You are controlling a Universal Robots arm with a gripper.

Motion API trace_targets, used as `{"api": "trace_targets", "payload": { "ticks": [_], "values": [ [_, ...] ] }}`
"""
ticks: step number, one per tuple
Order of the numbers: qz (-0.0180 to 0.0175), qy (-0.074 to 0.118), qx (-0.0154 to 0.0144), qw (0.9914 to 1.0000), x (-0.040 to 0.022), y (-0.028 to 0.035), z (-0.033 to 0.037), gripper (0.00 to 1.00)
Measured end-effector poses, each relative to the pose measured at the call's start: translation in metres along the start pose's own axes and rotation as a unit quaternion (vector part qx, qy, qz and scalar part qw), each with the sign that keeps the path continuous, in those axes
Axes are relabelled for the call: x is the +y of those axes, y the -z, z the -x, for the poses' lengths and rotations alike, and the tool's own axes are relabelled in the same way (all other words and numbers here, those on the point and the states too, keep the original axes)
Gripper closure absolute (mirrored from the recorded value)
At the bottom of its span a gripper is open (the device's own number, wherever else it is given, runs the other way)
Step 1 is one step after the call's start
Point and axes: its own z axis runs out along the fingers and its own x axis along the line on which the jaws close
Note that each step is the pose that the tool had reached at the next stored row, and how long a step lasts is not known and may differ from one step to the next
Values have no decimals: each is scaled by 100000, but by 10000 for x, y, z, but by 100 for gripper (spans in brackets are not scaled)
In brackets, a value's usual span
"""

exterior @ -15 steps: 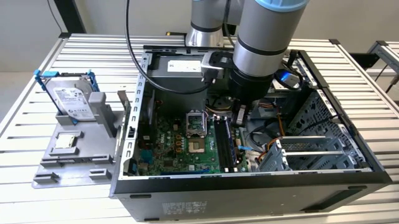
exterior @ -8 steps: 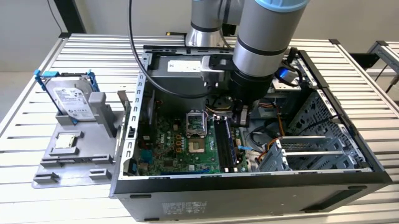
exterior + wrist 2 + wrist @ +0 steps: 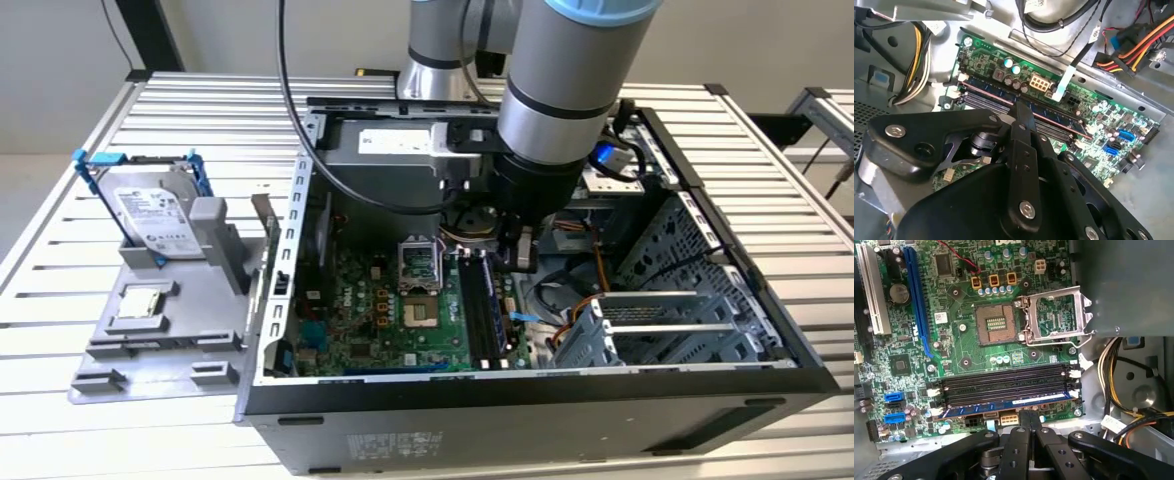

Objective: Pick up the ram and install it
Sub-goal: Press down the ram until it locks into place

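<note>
Ram point(image 3: 1004, 407): thin dark stick, pale label

Ram point(image 3: 1004, 407) in motherboard point(image 3: 954, 350) socket.

Little print is legible anywhere. A pale printed label point(image 3: 150, 215) covers the face of the hard drive point(image 3: 183, 238) standing at the exterior view's left. A white label point(image 3: 398, 143) sits on the power supply point(image 3: 350, 150). In the first wrist view, a small white sticker point(image 3: 940, 317) lies on the motherboard point(image 3: 961, 347), its print too small to read.
</note>
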Motion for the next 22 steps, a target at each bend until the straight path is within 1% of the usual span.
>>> {"api": "trace_targets", "payload": {
  "ticks": [5,7,9,11,13,15,22],
  "values": [
    [1,14,5,100000,0,0,0,100],
    [12,365,-3,99999,1,0,0,100],
    [54,1637,-38,99987,1,-2,-1,100],
    [123,3137,-67,99951,1,-11,-1,100],
    [225,3914,-62,99923,1,-27,-2,100],
    [282,4222,-28,99910,2,-52,-3,100],
    [289,4263,209,99908,-2,-122,-36,100]
  ]
}}
